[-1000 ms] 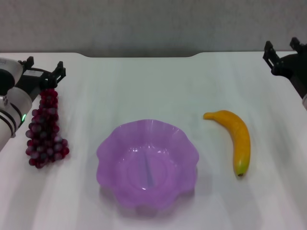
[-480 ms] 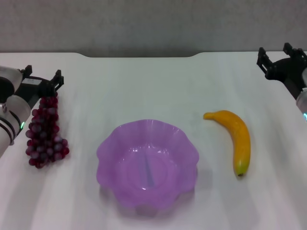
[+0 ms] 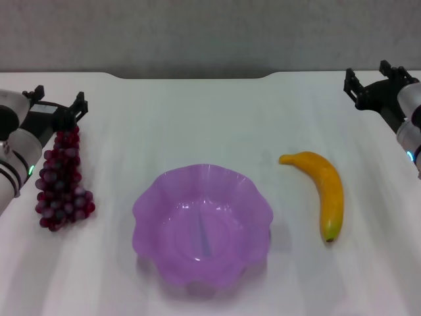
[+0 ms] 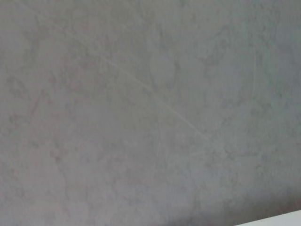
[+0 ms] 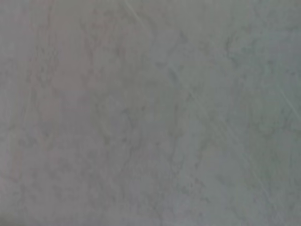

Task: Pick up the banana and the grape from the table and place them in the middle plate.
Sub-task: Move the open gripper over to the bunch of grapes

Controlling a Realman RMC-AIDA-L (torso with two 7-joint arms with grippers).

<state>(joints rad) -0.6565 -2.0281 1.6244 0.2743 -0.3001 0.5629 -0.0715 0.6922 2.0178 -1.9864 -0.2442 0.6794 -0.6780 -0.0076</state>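
Observation:
The grape bunch (image 3: pixel 62 178) lies at the table's left side. My left gripper (image 3: pixel 56 104) hovers over the bunch's far end, open and holding nothing. The banana (image 3: pixel 325 187) lies right of the purple scalloped plate (image 3: pixel 152 197), which sits in the middle and holds nothing. My right gripper (image 3: pixel 368 82) is open and empty near the far right of the table, well behind the banana. Both wrist views show only a grey wall; neither fruit appears there.
The white table (image 3: pixel 197 118) has a notched far edge against a grey wall (image 3: pixel 197 33). A sliver of the table (image 4: pixel 282 220) shows in the left wrist view.
My right gripper has moved left, inward over the table's far right. My left gripper has shifted slightly left and lower over the far end of the grapes. Fruit and plate have not moved.

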